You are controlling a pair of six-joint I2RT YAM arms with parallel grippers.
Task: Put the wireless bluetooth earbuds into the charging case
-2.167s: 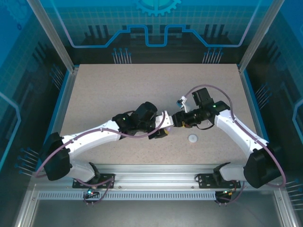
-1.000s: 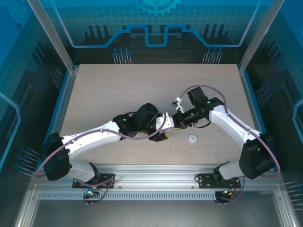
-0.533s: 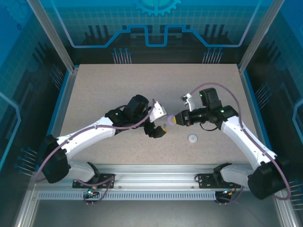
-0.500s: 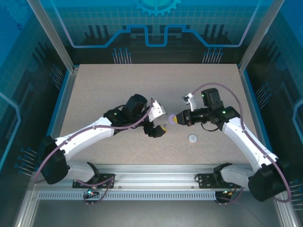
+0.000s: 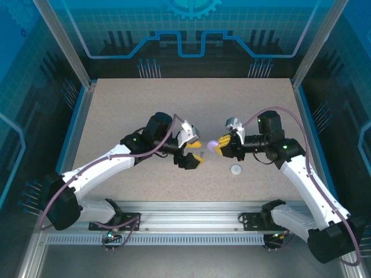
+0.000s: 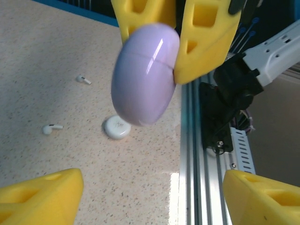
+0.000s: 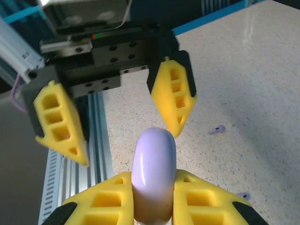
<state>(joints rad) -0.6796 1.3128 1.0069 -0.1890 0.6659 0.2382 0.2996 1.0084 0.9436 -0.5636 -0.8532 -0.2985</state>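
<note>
Glossy pale purple rounded charging case (image 5: pixel 213 142) is held above the speckled beige worktop (image 5: pixel 145 110), pinched in the right claw (image 5: pixel 220 147); the left claw (image 5: pixel 197 152) faces it, spread wide and empty. A tiny white short-stemmed earbud (image 6: pixel 51 128) and another white earbud (image 6: pixel 84 80) lie loose on the worktop. Opening is judged the step in hand: the left claw should be closed on one half only, beside the seam, the right grip kept firm against slip
</note>
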